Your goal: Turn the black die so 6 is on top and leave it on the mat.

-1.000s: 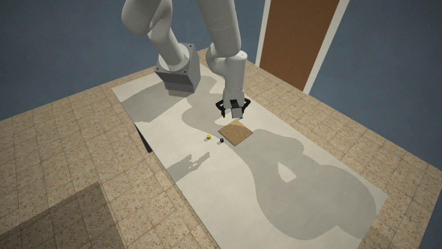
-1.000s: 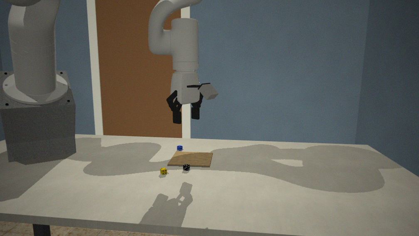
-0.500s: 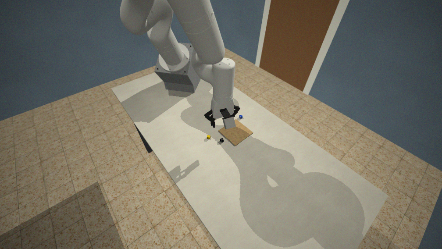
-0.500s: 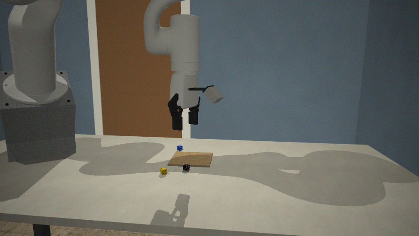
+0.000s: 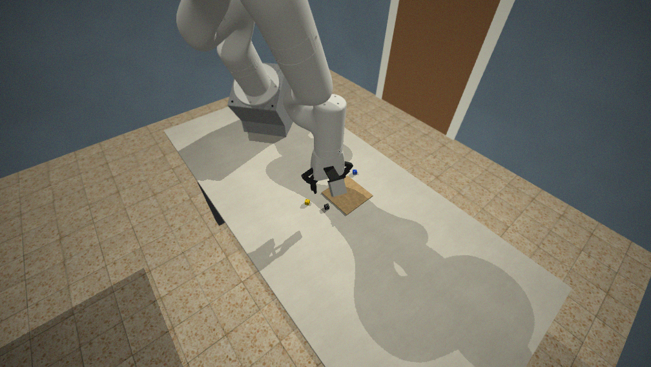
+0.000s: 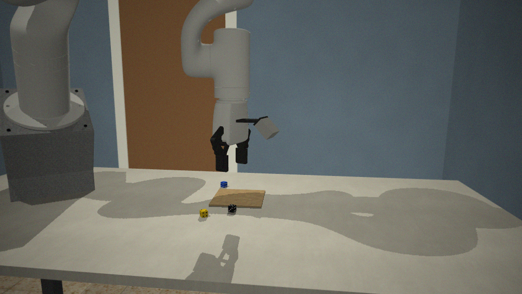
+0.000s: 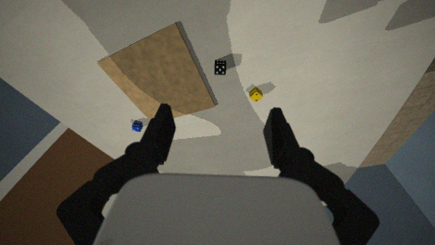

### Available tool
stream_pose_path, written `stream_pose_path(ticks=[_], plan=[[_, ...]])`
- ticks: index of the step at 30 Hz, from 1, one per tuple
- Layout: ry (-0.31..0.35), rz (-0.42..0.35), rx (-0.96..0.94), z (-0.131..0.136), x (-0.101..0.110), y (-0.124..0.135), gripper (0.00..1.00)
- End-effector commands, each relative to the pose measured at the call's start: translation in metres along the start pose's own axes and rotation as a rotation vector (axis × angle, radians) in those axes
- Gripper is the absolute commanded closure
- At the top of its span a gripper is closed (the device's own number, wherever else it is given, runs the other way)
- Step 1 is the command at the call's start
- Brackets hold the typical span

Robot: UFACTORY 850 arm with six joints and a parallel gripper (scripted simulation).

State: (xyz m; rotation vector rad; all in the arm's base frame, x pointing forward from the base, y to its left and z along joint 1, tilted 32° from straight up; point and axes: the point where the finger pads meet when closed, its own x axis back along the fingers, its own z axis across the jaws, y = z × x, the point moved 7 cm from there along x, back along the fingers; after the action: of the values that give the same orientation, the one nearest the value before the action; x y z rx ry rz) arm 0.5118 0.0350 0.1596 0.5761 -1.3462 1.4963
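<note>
Hand (image 6: 231, 160) spread wide, holding nothing, high above tabletop (image 6: 328, 248). Black die (image 6: 231, 208) sits just beside tan mat (image 6: 248, 199), off it.

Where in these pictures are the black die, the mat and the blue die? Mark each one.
black die (image 7: 220, 66): wrist view, on its upward face with white pips.
mat (image 6: 239, 198): exterior view, on the middle of its brown top surface.
blue die (image 5: 354, 172): top view, on its visible top.
</note>
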Motion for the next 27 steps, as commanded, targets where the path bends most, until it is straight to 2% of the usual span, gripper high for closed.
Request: stream_pose_path(ticks=[1, 4, 5, 27], plan=[[-0.003, 0.002, -0.001, -0.001, -0.018, -0.003, 0.00], [-0.004, 0.000, -0.001, 0.000, -0.029, -0.004, 0.00], [-0.004, 0.000, -0.001, 0.000, -0.029, -0.004, 0.69], [-0.004, 0.000, -0.001, 0.000, -0.029, -0.004, 0.69]])
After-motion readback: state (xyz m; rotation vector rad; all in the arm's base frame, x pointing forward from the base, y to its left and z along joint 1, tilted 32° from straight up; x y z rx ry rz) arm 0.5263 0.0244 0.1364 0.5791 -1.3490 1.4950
